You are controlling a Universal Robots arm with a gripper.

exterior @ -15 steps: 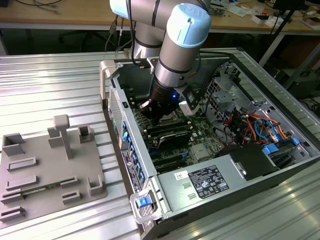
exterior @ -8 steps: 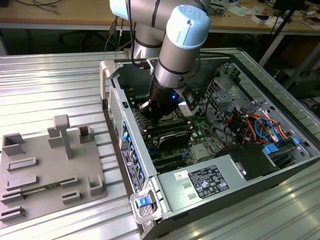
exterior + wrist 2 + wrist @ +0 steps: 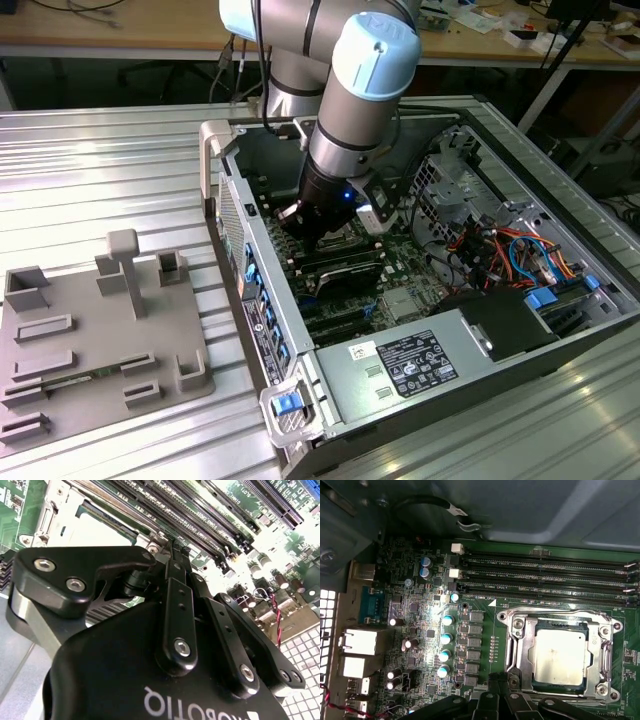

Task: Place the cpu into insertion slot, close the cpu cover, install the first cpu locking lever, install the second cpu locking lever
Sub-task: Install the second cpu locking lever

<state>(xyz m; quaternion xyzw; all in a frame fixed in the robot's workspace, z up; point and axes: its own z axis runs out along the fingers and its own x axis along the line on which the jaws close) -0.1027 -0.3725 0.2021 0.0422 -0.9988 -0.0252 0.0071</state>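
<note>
With its fingers [image 3: 172, 562] pressed together and holding nothing, the gripper [image 3: 495, 680] hovers just beside the insertion slot [image 3: 515, 645], where the cpu [image 3: 560, 655] already sits framed by the closed cpu cover [image 3: 520, 652].

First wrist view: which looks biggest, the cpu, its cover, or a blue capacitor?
1. cpu cover, the frame around the cpu
2. cpu
3. blue capacitor, far the smallest
</note>
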